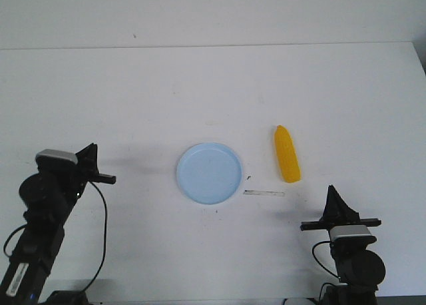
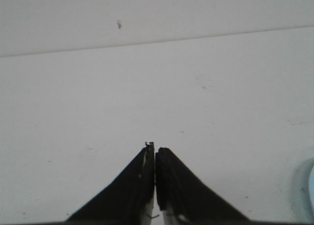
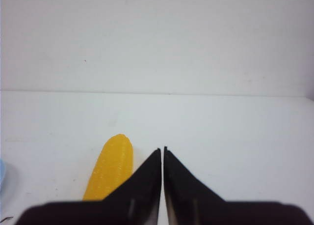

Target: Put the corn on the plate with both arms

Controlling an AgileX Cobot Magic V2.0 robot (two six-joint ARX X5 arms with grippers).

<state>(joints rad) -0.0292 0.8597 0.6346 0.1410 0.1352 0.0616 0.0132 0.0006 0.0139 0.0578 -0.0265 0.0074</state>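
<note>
White table (image 1: 200,85): right gripper (image 3: 162,151) closed, empty (left gripper (image 2: 155,147) seemingly too).

So the left wrist view only catches a sliver of the plate (image 2: 310,188) at the right edge, lower down, the rest is cut off. In the right wrist view the corn (image 3: 110,168) loses its lower end behind the right gripper (image 3: 162,151), and a tiny bit of plate peeks in at the left edge. In the front view both arms run off the bottom of the frame. There's a thin strip (image 1: 263,193) right of the plate, too small to tell what it is.
</note>
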